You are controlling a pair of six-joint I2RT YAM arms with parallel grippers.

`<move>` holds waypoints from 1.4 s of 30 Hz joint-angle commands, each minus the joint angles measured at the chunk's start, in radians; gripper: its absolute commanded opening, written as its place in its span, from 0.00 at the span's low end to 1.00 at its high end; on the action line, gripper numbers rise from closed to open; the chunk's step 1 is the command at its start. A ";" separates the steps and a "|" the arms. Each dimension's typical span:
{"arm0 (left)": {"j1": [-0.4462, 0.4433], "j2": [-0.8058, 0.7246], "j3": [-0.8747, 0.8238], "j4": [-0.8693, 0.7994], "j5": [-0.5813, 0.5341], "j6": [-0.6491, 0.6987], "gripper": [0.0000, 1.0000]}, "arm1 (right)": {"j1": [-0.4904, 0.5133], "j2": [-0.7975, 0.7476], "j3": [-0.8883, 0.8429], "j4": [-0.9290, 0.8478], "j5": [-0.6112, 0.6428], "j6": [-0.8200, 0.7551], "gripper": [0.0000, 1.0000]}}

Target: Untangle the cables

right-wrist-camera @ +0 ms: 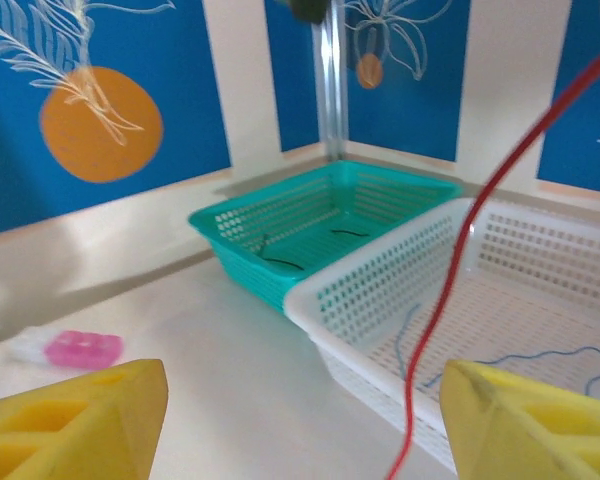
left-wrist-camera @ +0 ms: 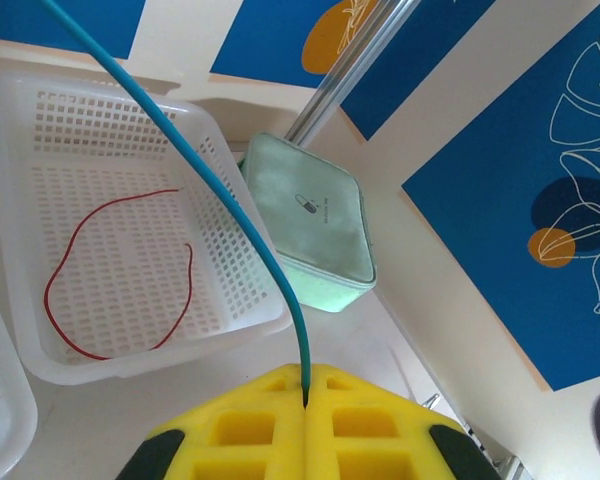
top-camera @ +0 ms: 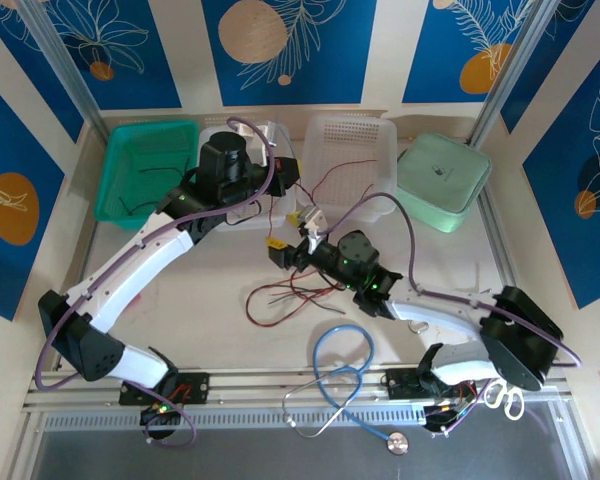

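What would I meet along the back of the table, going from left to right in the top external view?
In order: teal basket → first white basket → second white basket → pale green lidded box.

Your table (top-camera: 180, 300) | far side: teal basket (top-camera: 150, 128), two white baskets (top-camera: 352, 122), green case (top-camera: 442, 180) | middle: cables (top-camera: 290, 293) | near you: stethoscope (top-camera: 352, 375)

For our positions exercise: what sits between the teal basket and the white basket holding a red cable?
A second white basket, partly under the left arm, seen in the top view.
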 commanded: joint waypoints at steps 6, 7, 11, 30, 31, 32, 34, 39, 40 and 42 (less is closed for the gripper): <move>-0.015 0.004 0.072 0.000 0.030 -0.018 0.00 | -0.022 0.171 0.075 0.292 0.150 -0.056 0.79; -0.014 0.004 0.072 0.001 0.030 -0.018 0.00 | -0.026 0.192 0.082 0.308 0.155 -0.056 0.79; -0.015 -0.003 0.072 -0.005 0.018 -0.010 0.00 | -0.047 0.263 0.115 0.357 0.157 -0.049 0.78; 0.001 -0.007 0.072 -0.084 -0.046 0.089 0.00 | -0.088 0.203 0.173 0.136 0.004 0.031 0.00; 0.008 -0.004 0.076 -0.090 -0.048 0.096 0.00 | -0.086 0.169 0.167 0.086 -0.020 0.045 0.00; 0.017 -0.002 0.079 -0.094 -0.049 0.099 0.00 | -0.084 0.140 0.168 0.031 -0.041 0.052 0.00; 0.035 0.002 0.083 -0.096 -0.047 0.105 0.00 | -0.070 0.076 0.173 -0.100 -0.070 0.058 0.00; 0.086 0.010 0.081 -0.100 -0.035 0.113 0.00 | -0.061 -0.102 0.134 -0.321 -0.167 0.097 0.00; 0.091 0.012 0.078 -0.099 -0.030 0.111 0.00 | -0.063 -0.143 0.128 -0.355 -0.183 0.104 0.00; 0.103 0.012 0.069 -0.093 -0.019 0.108 0.00 | -0.065 -0.238 0.125 -0.447 -0.201 0.111 0.00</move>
